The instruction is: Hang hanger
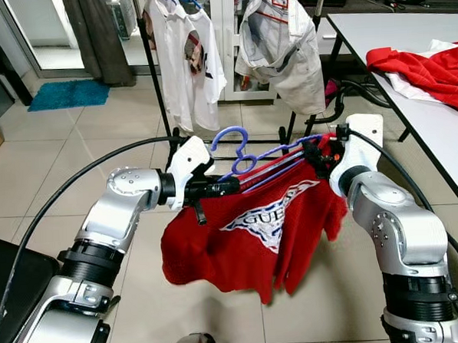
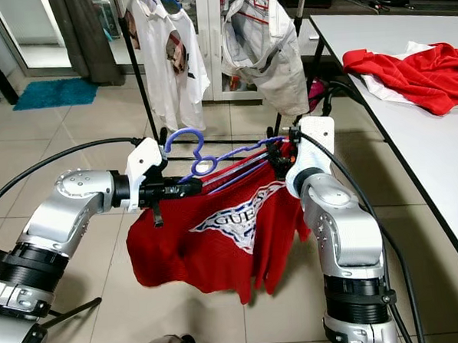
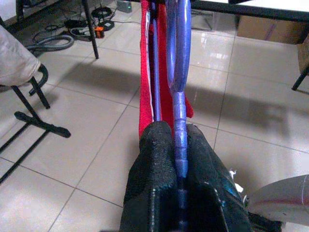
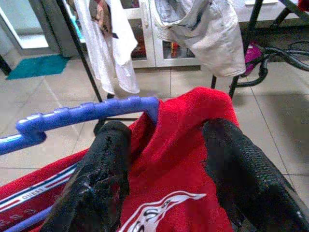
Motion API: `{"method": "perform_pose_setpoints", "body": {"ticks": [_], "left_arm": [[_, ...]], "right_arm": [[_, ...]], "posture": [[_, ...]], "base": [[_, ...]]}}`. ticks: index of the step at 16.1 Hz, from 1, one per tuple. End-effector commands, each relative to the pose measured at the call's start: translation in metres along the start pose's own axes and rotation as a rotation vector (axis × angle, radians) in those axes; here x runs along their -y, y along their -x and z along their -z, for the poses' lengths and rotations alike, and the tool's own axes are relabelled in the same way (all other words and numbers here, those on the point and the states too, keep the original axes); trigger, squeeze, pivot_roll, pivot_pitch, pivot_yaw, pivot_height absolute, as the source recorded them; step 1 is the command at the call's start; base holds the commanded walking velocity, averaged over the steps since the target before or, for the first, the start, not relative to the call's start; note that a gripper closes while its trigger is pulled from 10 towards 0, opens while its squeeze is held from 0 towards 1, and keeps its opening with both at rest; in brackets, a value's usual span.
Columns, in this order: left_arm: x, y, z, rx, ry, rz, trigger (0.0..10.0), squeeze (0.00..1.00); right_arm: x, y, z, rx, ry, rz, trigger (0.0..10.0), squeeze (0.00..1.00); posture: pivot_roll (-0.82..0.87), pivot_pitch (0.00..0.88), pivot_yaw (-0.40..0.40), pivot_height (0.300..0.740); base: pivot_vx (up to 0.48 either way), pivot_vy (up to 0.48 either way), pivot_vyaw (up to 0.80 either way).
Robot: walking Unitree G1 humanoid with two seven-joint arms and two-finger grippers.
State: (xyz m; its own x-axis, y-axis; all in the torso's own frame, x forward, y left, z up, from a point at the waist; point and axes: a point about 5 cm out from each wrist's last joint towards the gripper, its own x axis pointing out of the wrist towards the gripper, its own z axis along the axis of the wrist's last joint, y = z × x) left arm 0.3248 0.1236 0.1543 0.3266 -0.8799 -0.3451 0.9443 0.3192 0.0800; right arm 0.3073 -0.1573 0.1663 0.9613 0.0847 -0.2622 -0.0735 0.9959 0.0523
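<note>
**Left eye view: red shirt on a blue hanger held up between both arms**

Left eye view shows the blue plastic hanger [image 1: 247,159] carried in mid-air in front of the robot, over the tiled floor [image 1: 74,156], with its hook pointing up and toward the far side. A red T-shirt with a white printed logo [image 1: 255,231] is draped over it and hangs down between the two silver arms.

The left gripper [image 3: 179,145] has its jaws closed tight on the hanger's blue bar near the hook, the black fingers [image 3: 154,159] pressing it from both sides. The right gripper [image 4: 166,159] sits at the hanger's right end; its jaws stand apart around the bunched red cloth, with the blue shoulder curve just beyond the fingertips, and whether they press on anything cannot be told.

Farther off stands a black metal clothes rack [image 1: 156,75]. A white printed T-shirt [image 1: 188,58] hangs on its left part and a beige garment on a red hanger [image 1: 284,46] on its right. To the far right, a white tabletop [image 1: 408,62] carries a heap of red and white clothing [image 1: 423,65]. A teal floor mat [image 1: 70,94] lies at the far left.
</note>
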Motion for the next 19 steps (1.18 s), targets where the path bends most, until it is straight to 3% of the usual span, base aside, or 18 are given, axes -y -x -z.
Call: {"method": "perform_pose_setpoints", "body": {"ticks": [1, 2, 5, 7, 8, 10, 11, 13, 19], "left_arm": [[0.0006, 0.0009, -0.0074, 0.027, -0.021, 0.005, 0.0, 0.0], [-0.0008, 0.0013, -0.0078, 0.027, -0.021, -0.004, 0.0, 0.0], [-0.0037, 0.0027, -0.009, 0.027, -0.019, -0.019, 0.0, 0.0], [-0.0043, 0.0035, -0.0092, 0.025, -0.018, -0.02, 0.0, 0.0], [-0.0049, 0.0037, -0.009, 0.025, -0.015, -0.021, 0.0, 0.0], [-0.0046, 0.0036, -0.0092, 0.027, -0.014, -0.018, 0.0, 0.0], [-0.004, 0.0033, -0.0093, 0.029, -0.012, -0.014, 0.0, 0.0], [-0.0033, 0.0029, -0.0091, 0.031, -0.01, -0.011, 0.0, 0.0], [-0.0062, 0.0041, -0.009, 0.034, -0.001, -0.028, 0.0, 0.0]], "right_arm": [[0.0015, -0.0008, -0.0045, 0.016, 0.01, 0.013, 9.2, 0.0], [0.0018, -0.0012, -0.0046, 0.018, 0.009, 0.014, 5.7, 0.0], [0.0028, -0.0011, -0.0048, 0.024, 0.009, 0.017, 4.0, 0.0], [0.0036, -0.0012, -0.0055, 0.03, 0.009, 0.018, 3.5, 0.0], [0.0044, -0.001, -0.0059, 0.033, 0.012, 0.011, 2.7, 0.0], [0.0051, -0.001, -0.0063, 0.034, 0.014, 0.009, 2.4, 0.0], [0.0057, -0.0012, -0.007, 0.038, 0.016, 0.007, 1.1, 0.0], [0.0061, -0.0012, -0.0083, 0.043, 0.019, 0.002, 0.1, 0.0], [0.004, -0.0006, -0.0083, 0.046, 0.031, -0.02, 0.0, 0.0]], "posture": [[0.06, 0.019, 0.025, 0.74], [0.06, 0.021, 0.025, 0.74], [0.06, 0.024, 0.027, 0.74], [0.05, 0.026, 0.026, 0.74], [0.05, 0.026, 0.023, 0.74], [0.05, 0.026, 0.022, 0.74], [0.05, 0.026, 0.021, 0.74], [0.04, 0.027, 0.02, 0.74], [0.04, 0.031, 0.016, 0.74]], "base": [[0.0, 0.0, 0.0], [0.0, 0.0, 0.0], [0.0, 0.0, 0.0], [0.0, 0.0, 0.0], [0.0, 0.0, 0.0], [0.0, 0.0, 0.0], [0.0, 0.0, 0.0], [0.0, 0.0, 0.0], [0.0, 0.0, 0.0]]}}
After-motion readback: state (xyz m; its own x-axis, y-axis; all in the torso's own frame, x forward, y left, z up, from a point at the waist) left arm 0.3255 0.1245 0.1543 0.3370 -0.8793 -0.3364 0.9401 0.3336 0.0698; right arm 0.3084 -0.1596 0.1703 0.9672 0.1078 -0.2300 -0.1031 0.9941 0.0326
